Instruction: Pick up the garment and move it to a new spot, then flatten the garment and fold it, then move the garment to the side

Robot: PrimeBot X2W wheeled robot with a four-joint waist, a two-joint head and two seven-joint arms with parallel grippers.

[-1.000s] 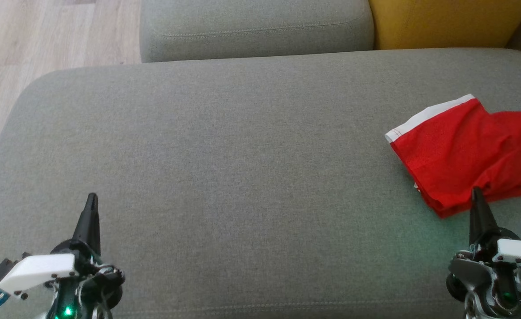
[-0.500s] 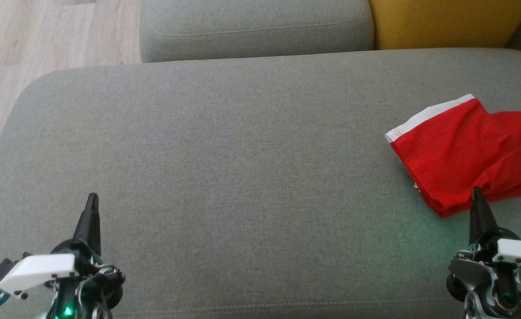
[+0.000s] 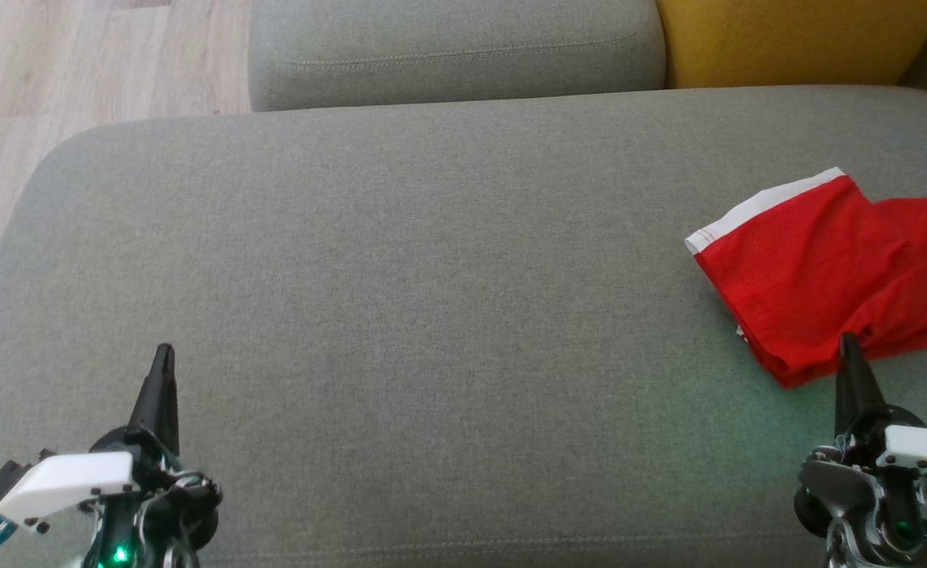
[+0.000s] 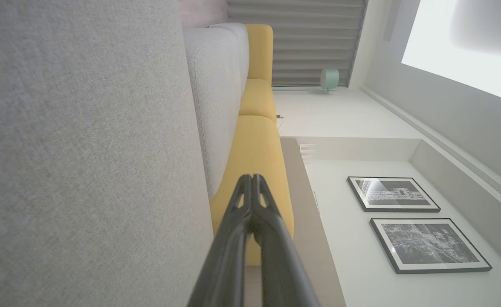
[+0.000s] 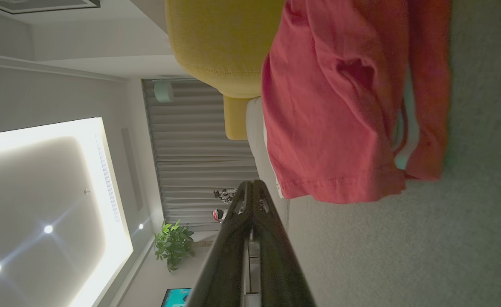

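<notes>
Garment — right edge cropped.

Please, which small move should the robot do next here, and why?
Probably open the right gripper. It is shut, holds nothing, and its tip is close to the near edge of the garment, which lies on the right of the cushion. The left gripper is shut and far off, so the right one seems better placed to grasp.
</notes>
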